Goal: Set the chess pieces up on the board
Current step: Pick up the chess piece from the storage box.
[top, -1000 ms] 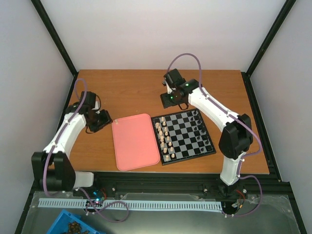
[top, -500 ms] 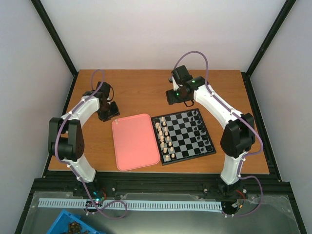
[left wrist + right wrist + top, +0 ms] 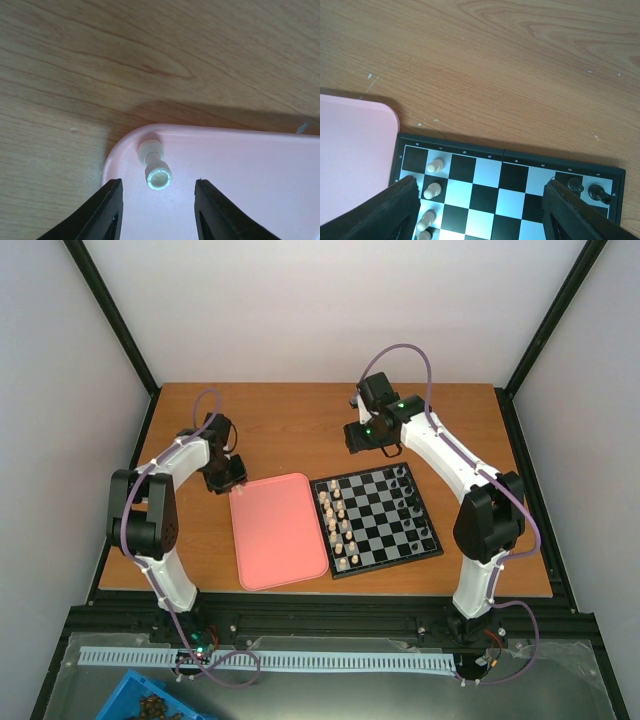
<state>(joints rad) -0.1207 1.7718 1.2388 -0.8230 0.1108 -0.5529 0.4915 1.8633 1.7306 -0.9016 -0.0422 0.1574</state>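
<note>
The board [image 3: 392, 524] lies right of centre, cream chess pieces [image 3: 339, 523] along its left side and dark ones on its right. My left gripper [image 3: 232, 477] hangs open over the pink tray's far left corner. In the left wrist view one cream piece [image 3: 156, 169] stands upright in that corner, between and just ahead of my open fingers [image 3: 106, 210]. My right gripper [image 3: 362, 438] is open and empty above the table just beyond the board's far edge. The right wrist view shows the board's far rim [image 3: 510, 153], cream pawns [image 3: 434, 190] at left and dark pieces [image 3: 598, 192] at right.
The pink tray [image 3: 282, 542] lies left of the board, touching it. A blue bin [image 3: 150, 702] sits below the table's front rail. Black frame posts stand at the table's corners.
My left arm has swung in from the left, bringing its gripper over the tray's far left corner. My right gripper has shifted slightly right and back.
</note>
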